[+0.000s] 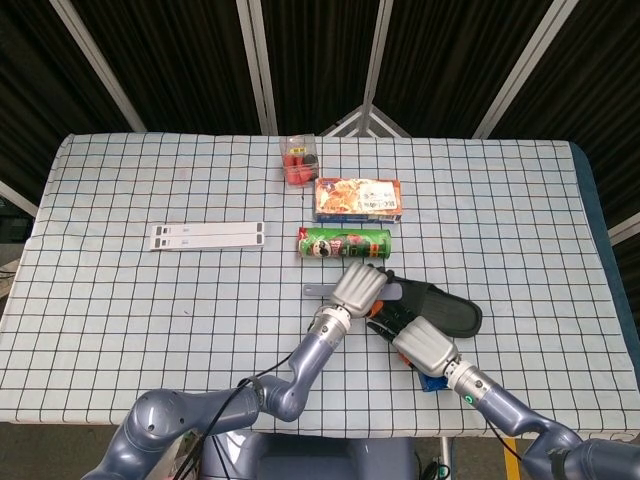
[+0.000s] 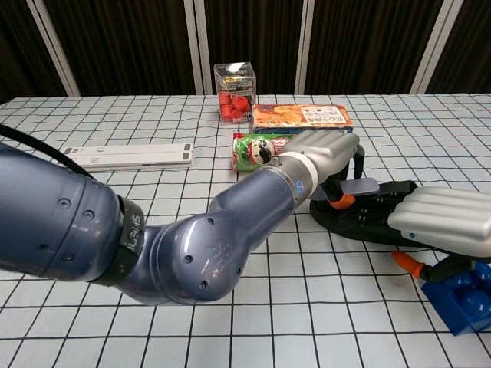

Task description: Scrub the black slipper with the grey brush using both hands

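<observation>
The black slipper (image 1: 455,311) (image 2: 359,218) lies on the checked cloth right of centre, its toe pointing right. My left hand (image 1: 358,288) (image 2: 322,150) grips the grey brush (image 1: 314,291) (image 2: 358,186) and holds its head over the slipper's left end; the handle sticks out to the left in the head view. My right hand (image 1: 425,345) (image 2: 442,221) lies over the slipper's near end and grips it, with an orange-tipped finger showing beneath. The bristles are hidden under the left hand.
A green crisp tube (image 1: 343,243) lies just behind the left hand, with a snack box (image 1: 358,199) and a clear box of red items (image 1: 298,160) further back. A white strip (image 1: 208,235) lies at the left. A blue block (image 2: 460,296) sits under my right wrist.
</observation>
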`<move>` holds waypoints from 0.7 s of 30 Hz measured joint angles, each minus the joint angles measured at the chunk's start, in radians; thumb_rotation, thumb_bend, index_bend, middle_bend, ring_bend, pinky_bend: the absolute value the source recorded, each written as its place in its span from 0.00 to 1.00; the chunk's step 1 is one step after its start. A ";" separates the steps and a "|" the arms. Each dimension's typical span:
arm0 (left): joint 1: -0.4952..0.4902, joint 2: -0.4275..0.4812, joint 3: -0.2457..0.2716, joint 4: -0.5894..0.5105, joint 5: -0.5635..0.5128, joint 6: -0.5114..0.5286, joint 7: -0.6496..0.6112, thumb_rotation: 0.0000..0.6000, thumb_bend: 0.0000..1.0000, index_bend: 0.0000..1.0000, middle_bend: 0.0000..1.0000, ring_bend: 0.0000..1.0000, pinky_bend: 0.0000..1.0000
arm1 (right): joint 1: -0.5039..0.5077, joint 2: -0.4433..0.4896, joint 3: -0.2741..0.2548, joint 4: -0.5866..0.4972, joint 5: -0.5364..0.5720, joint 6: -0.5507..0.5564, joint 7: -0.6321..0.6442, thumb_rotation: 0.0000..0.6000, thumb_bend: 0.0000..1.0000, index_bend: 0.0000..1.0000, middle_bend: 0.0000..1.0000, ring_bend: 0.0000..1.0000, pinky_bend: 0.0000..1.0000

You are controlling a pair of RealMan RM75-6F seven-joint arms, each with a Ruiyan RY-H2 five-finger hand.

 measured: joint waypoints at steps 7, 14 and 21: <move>0.021 0.065 0.007 -0.129 -0.132 0.016 0.191 1.00 0.66 0.51 0.64 0.53 0.55 | 0.001 0.003 0.004 -0.006 0.004 0.000 -0.007 1.00 0.74 0.00 0.12 0.07 0.13; 0.052 0.133 0.019 -0.269 -0.123 0.064 0.197 1.00 0.66 0.51 0.64 0.53 0.55 | -0.005 0.003 0.008 -0.007 0.006 0.016 -0.012 1.00 0.74 0.00 0.12 0.07 0.10; 0.099 0.222 0.036 -0.435 -0.088 0.094 0.159 1.00 0.66 0.51 0.64 0.53 0.55 | -0.026 0.025 0.020 -0.026 0.002 0.074 -0.034 1.00 0.74 0.00 0.12 0.07 0.07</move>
